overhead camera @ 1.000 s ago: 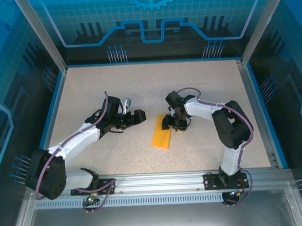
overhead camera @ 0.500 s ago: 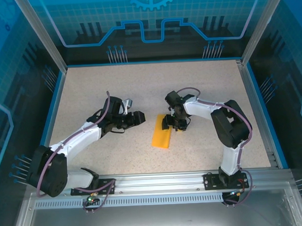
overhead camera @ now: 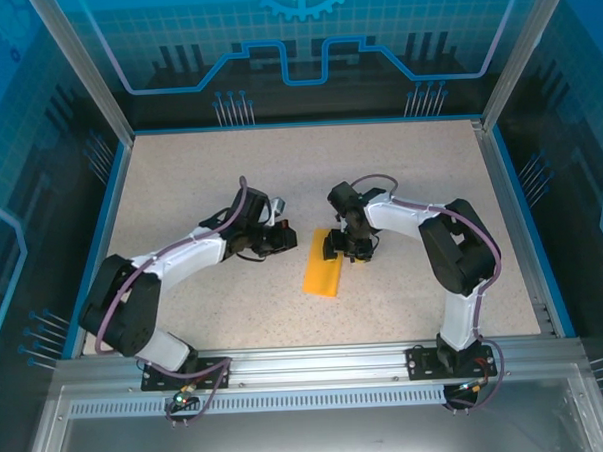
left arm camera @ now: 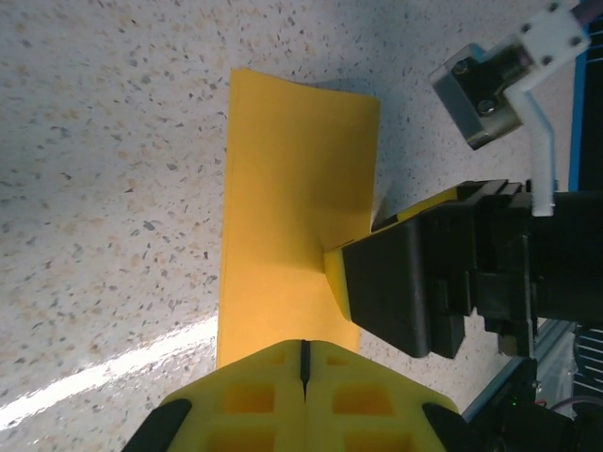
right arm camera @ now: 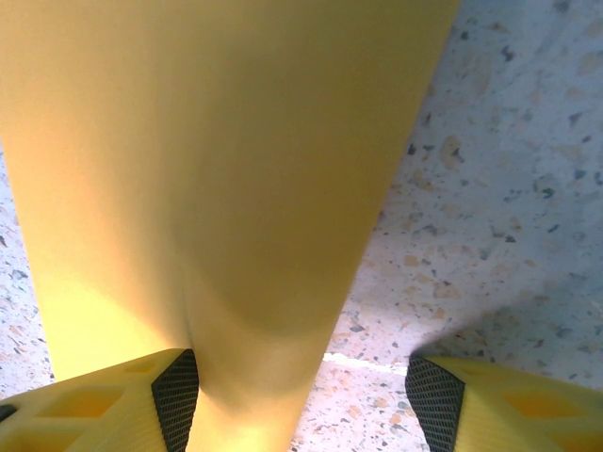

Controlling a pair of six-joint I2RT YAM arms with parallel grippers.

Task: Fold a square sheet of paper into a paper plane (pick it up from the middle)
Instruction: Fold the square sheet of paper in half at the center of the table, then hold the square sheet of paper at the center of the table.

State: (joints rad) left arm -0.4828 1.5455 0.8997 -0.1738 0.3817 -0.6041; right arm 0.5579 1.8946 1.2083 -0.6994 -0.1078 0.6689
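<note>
There is one sheet of paper (overhead camera: 321,267) on the speckled table (overhead camera: 179,181), and it is orange-yellow and unmarked. It lies flat near the middle of the table, between the two arms. In the top view it reads as a narrow oblong, longer than it is wide, with its far end between the two grippers and its near end angled toward the left. Two arms reach in from the near edge, the left arm (overhead camera: 183,259) and the right arm (overhead camera: 453,249), each carrying one gripper. The left gripper (left arm camera: 303,353) has its two yellow fingers pressed together with only a thin seam between them and nothing pinched. It sits at the left side of the paper's far end, and its tips do not touch the sheet. The right gripper (right arm camera: 301,386) stands with its two fingers spread. In its own wrist view the paper runs up from beside one dark finger pad (right arm camera: 176,395), while bare table shows in front of the other pad (right arm camera: 433,395). In the left wrist view one black finger (left arm camera: 400,287) of the right gripper meets the paper's edge, where the sheet lifts slightly.
</note>
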